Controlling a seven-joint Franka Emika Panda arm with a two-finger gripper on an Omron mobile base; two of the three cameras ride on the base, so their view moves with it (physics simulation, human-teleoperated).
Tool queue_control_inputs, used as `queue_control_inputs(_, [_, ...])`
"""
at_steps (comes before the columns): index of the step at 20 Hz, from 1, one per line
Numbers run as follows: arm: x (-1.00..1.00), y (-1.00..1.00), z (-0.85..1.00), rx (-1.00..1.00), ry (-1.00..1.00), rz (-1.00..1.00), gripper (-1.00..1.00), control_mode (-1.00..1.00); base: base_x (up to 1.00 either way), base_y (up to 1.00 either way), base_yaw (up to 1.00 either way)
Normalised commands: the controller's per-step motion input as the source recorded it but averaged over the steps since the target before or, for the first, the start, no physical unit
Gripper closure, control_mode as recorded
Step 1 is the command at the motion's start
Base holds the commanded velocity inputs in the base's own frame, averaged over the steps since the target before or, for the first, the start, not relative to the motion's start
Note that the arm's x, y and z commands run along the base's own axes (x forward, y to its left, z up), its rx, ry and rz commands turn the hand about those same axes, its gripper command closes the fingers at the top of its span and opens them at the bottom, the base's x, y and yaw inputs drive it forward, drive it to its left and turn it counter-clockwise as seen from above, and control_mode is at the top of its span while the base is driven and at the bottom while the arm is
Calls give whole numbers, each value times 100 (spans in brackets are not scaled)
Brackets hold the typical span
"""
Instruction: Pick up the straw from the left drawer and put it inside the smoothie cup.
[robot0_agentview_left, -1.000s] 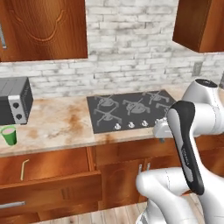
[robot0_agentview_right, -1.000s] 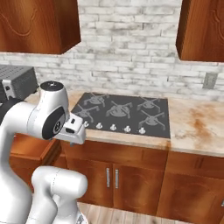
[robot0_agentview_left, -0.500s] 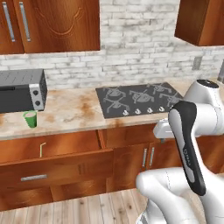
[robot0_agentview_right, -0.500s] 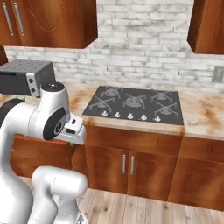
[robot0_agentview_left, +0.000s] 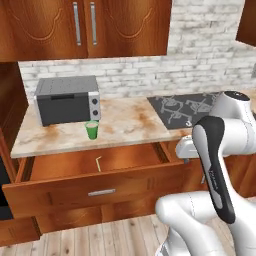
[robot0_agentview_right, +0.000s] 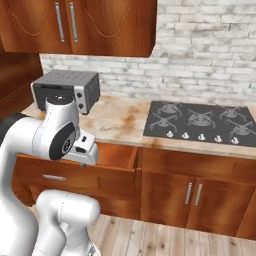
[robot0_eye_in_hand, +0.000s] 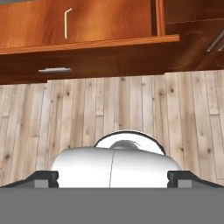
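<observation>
At ten o'clock of our arm the drawer (robot0_agentview_left: 100, 187) stands open with the straw (robot0_agentview_left: 98, 163) lying loose inside, the cup (robot0_agentview_left: 92, 130) waits on the counter (robot0_agentview_left: 125, 125), and our gripper's (robot0_eye_in_hand: 113, 177) spread we cannot tell: nothing grasped yet.

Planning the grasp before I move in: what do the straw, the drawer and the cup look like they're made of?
The straw looks like smooth pale plastic: thin, uniform yellow-green, with a bent tip. The left drawer appears to be varnished reddish-brown wood, grain visible, with a small metallic-looking bar handle. The smoothie cup seems to be matte green plastic, though its finish is hard to judge at this size.
</observation>
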Motion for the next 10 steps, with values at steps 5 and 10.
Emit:
queue_control_inputs(5, [0, 0, 0, 0, 0, 0, -100, 100, 1, 90, 0])
queue_control_inputs(10, [0, 0, 0, 0, 0, 0, -100, 100, 14, 67, 0])
